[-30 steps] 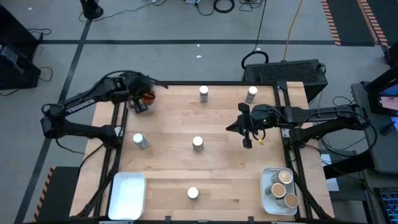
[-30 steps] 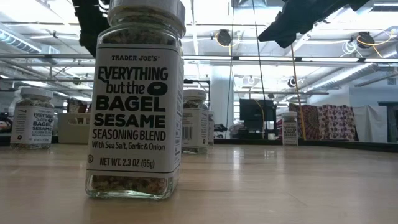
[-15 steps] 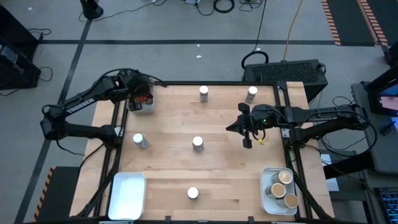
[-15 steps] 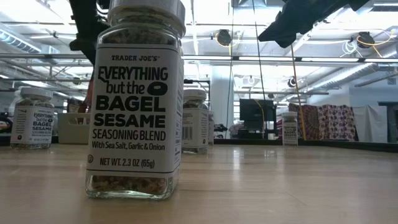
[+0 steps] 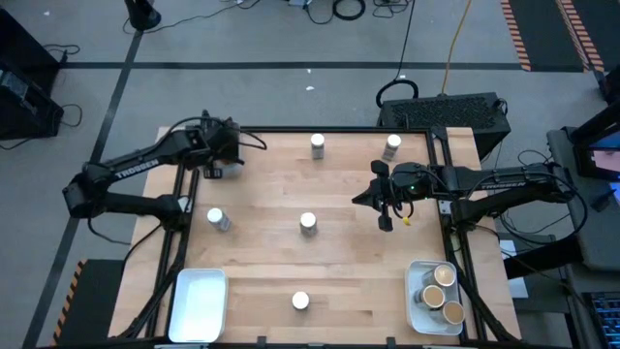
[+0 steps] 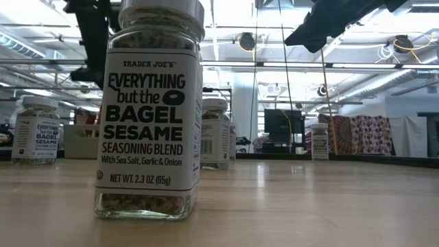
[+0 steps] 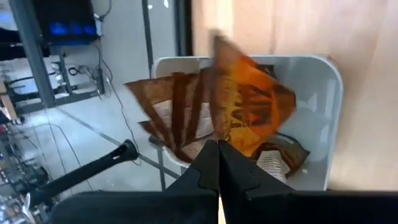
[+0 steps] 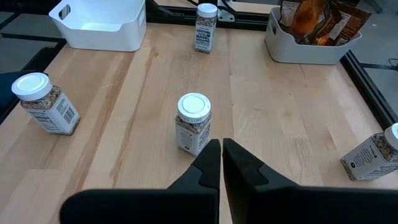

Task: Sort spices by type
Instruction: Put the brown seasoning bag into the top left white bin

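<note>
While the left gripper (image 7: pixel 217 163) is held with fingers closed on an orange sachet above the far-left tray (image 7: pixel 328 118), brown sachets (image 7: pixel 242 118) are seen inside it; the right gripper (image 8: pixel 221 163), fingers likewise closed, is held over the table (image 5: pixel 339 242) near 1 white-lidded jar (image 8: pixel 194 122)

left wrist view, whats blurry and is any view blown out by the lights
Left wrist view: the orange sachet above the tray is motion-smeared. Low view: ceiling lights glare white behind the sharp nearest jar, and the far jars look soft.
</note>
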